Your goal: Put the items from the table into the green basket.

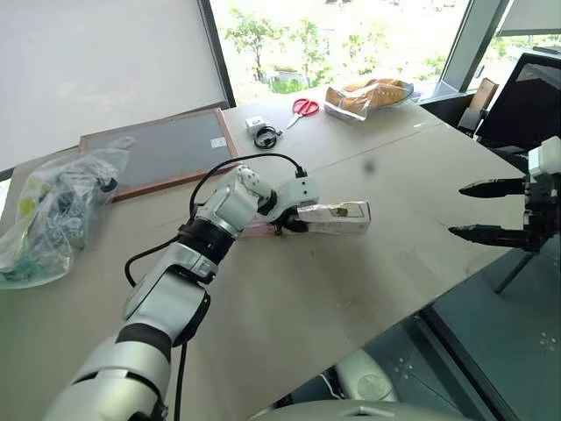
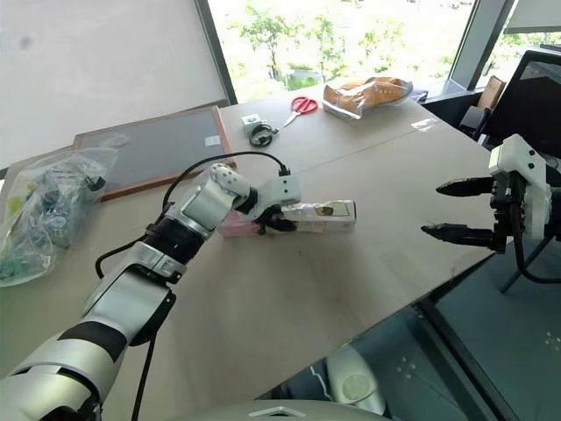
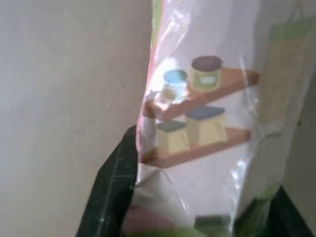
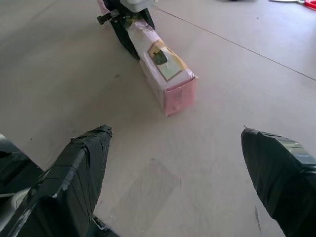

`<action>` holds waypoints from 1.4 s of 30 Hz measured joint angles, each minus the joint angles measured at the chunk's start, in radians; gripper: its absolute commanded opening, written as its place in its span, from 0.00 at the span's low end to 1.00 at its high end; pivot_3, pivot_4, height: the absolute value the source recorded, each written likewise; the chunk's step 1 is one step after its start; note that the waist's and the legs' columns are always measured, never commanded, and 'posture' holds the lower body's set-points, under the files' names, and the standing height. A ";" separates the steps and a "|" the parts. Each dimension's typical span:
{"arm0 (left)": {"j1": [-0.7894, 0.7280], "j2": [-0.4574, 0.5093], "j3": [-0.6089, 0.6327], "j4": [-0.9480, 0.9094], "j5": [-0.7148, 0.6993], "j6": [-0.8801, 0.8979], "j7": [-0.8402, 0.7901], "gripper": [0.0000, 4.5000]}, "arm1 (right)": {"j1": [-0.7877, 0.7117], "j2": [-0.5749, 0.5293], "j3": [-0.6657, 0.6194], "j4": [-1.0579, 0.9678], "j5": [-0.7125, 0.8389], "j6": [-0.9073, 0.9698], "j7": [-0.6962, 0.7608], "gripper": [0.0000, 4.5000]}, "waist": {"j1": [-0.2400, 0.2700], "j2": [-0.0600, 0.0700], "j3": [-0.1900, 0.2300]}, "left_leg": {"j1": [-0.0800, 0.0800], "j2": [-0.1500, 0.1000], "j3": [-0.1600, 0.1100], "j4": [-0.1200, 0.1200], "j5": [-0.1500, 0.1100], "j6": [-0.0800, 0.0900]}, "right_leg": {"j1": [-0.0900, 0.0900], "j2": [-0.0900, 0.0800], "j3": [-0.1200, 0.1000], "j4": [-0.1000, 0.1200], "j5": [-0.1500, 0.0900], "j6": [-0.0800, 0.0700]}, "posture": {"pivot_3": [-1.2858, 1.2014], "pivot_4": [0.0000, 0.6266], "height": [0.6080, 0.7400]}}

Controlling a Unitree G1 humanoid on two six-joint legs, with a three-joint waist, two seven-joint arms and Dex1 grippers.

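A long slim pink printed box [image 1: 337, 217] lies on the pale wood table [image 1: 351, 289] near its middle. My left gripper [image 1: 289, 221] is shut around the box's middle, with one black finger [image 3: 116, 177] pressed against each long side. The box rests flat on the tabletop. My right gripper [image 1: 491, 210] hangs open over the table's right edge, fingers wide apart and pointing toward the box's right end [image 4: 165, 64], well short of it. A crinkly clear plastic bag [image 1: 53, 210] of dark objects lies at the far left. The green basket is out of view.
A framed dark board [image 1: 166, 149] lies behind the left arm. At the back are red scissors [image 1: 304, 107], a small coiled cable [image 1: 263, 133] and an orange wrapped package [image 1: 368, 95]. A black chair [image 1: 526, 96] stands past the table's right edge.
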 measured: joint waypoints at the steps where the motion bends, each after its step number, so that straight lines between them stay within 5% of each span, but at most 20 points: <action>1: 0.003 0.001 0.003 -0.005 0.000 -0.003 0.000 0.19 | 0.002 0.002 0.000 0.000 -0.003 0.000 0.000 1.00 | 0.002 0.001 -0.001 | 0.000 0.000 0.000 0.000 0.000 0.000 | 0.000 0.000 0.000 0.000 0.000 0.000 | 0.34 0.08 1.00; 6: 0.046 0.008 0.060 -0.059 -0.047 -0.005 -0.017 0.19 | 0.014 0.026 -0.011 -0.020 -0.018 0.001 -0.004 1.00 | 0.008 0.004 -0.002 | 0.000 0.000 0.000 0.000 0.000 0.000 | 0.000 0.000 0.000 0.000 0.000 0.000 | 0.34 0.06 1.00; 12: 0.105 0.007 0.294 -0.145 -0.279 0.133 -0.025 0.19 | -0.005 0.127 -0.035 -0.106 -0.013 0.005 -0.089 1.00 | 0.015 0.004 -0.003 | -0.002 0.000 0.000 0.002 0.000 0.000 | -0.001 0.000 0.000 0.001 0.000 0.000 | 0.36 0.03 1.00; 18: -0.091 0.018 0.705 0.105 -0.411 0.114 0.431 0.19 | -0.157 0.270 0.011 -0.208 0.010 0.032 -0.235 1.00 | 0.019 0.004 -0.004 | -0.002 0.000 -0.001 0.003 0.001 -0.001 | -0.003 0.001 0.000 0.003 0.003 0.002 | 0.39 0.00 1.00; 23: -0.201 0.201 0.927 0.331 -0.407 -0.155 0.851 0.19 | -0.365 0.412 0.145 -0.216 -0.001 0.051 -0.314 1.00 | 0.020 0.004 -0.007 | -0.007 -0.003 -0.001 0.000 0.002 -0.003 | -0.012 0.001 0.003 0.006 0.003 0.001 | 0.42 0.00 1.00; 29: -0.188 0.442 0.951 0.572 -0.324 -0.380 1.068 0.19 | -0.558 0.580 0.271 -0.155 -0.035 0.043 -0.329 1.00 | 0.099 -0.004 -0.013 | -0.018 -0.006 -0.002 0.003 0.005 -0.009 | -0.026 -0.002 0.001 0.016 0.003 0.001 | 0.45 0.00 1.00; 37: -0.130 0.573 0.916 0.725 -0.292 -0.474 1.088 0.19 | -0.591 0.648 0.299 -0.134 -0.040 0.030 -0.281 1.00 | 0.230 -0.020 -0.024 | -0.023 -0.010 -0.008 0.003 0.005 -0.009 | -0.027 -0.006 -0.005 0.010 0.003 0.000 | 0.46 0.00 1.00; 42: -0.049 0.622 0.896 0.752 -0.289 -0.529 1.088 0.19 | -0.608 0.680 0.308 -0.137 -0.036 0.030 -0.266 1.00 | 0.221 -0.020 -0.029 | -0.021 -0.009 -0.004 0.001 0.005 -0.009 | -0.029 -0.007 -0.005 0.011 0.003 -0.001 | 0.46 0.00 1.00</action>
